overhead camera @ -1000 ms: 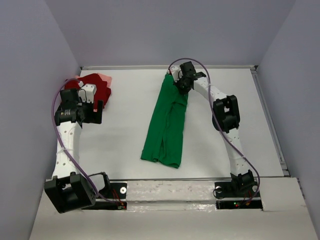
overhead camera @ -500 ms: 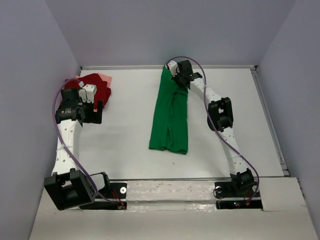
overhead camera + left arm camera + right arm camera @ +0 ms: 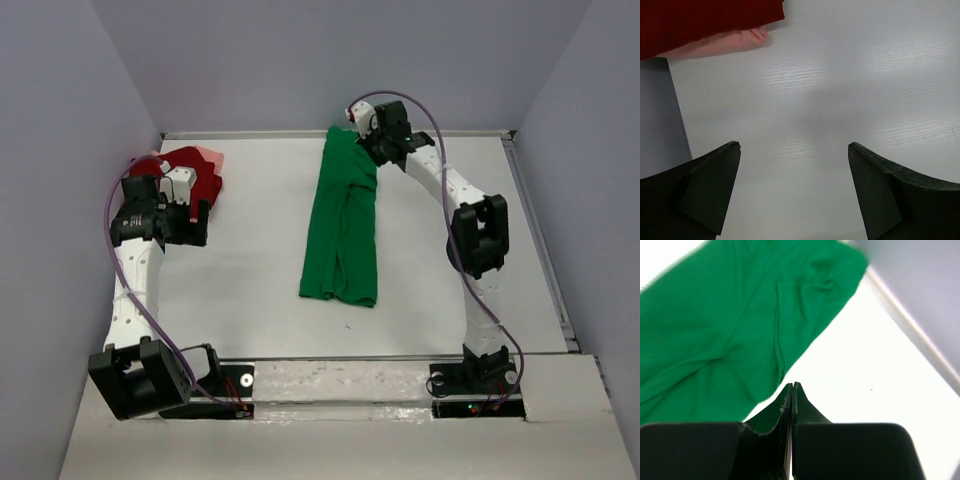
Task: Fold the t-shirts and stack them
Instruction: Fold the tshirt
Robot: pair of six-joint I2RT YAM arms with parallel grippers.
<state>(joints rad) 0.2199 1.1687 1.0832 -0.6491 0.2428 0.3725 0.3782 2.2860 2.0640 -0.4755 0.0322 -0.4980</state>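
Note:
The bright green t-shirt [image 3: 342, 225] [image 3: 715, 315] lies as a long narrow strip down the middle of the table, its top end at the back edge. My right gripper [image 3: 374, 142] [image 3: 791, 386] hovers shut by that end's right corner, over bare table just off the cloth's edge, and I see no cloth between its fingers. The dark red t-shirt [image 3: 200, 175] [image 3: 705, 20] lies at the back left on the pale pink t-shirt [image 3: 212, 155] [image 3: 725, 42], which peeks out beneath. My left gripper [image 3: 187, 226] [image 3: 794, 145] stands open and empty just in front of that pile.
Grey walls close in the table on the left [image 3: 660, 110], back and right. A raised rail [image 3: 540, 240] runs along the right edge. Both arm bases sit at the near edge [image 3: 340, 380].
The green t-shirt went from slanted to straight, and its top end slid to the back edge. My right gripper moved back and to the right. The left arm stayed put.

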